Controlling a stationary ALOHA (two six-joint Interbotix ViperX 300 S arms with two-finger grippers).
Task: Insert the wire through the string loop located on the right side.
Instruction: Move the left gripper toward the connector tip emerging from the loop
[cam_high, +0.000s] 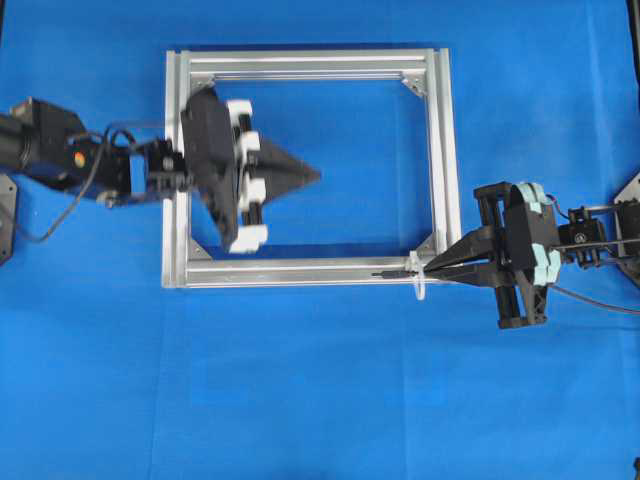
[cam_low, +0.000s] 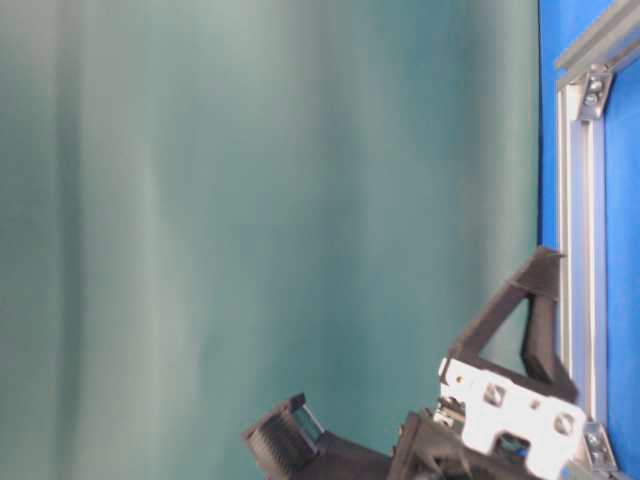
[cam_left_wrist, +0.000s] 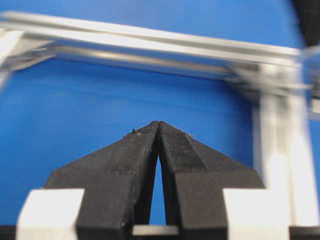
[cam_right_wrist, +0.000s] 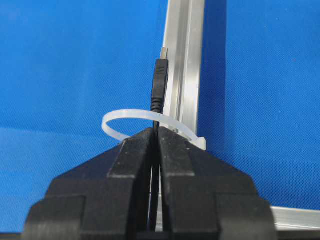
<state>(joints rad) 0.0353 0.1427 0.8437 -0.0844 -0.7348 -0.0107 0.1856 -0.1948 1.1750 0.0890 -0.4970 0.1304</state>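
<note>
The right pincer (cam_right_wrist: 156, 134) clamped the wire (cam_right_wrist: 160, 82), its plug already through the loop (cam_right_wrist: 127, 116) on the frame's (cam_high: 300, 272) near-right corner — a slackened grip could let it slip back; the left pincer (cam_left_wrist: 158, 127) stayed out, shut and empty.

Robotics lab bench — blue cloth tabletop (cam_high: 320, 400), square aluminium frame (cam_high: 300, 272), plain teal backdrop (cam_low: 250, 200)

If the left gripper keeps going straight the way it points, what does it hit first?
Probably the silver aluminium frame's far side bar; the shut left gripper points across bare blue cloth inside the frame. Its height relative to the bar is unclear, so it might pass over.
</note>
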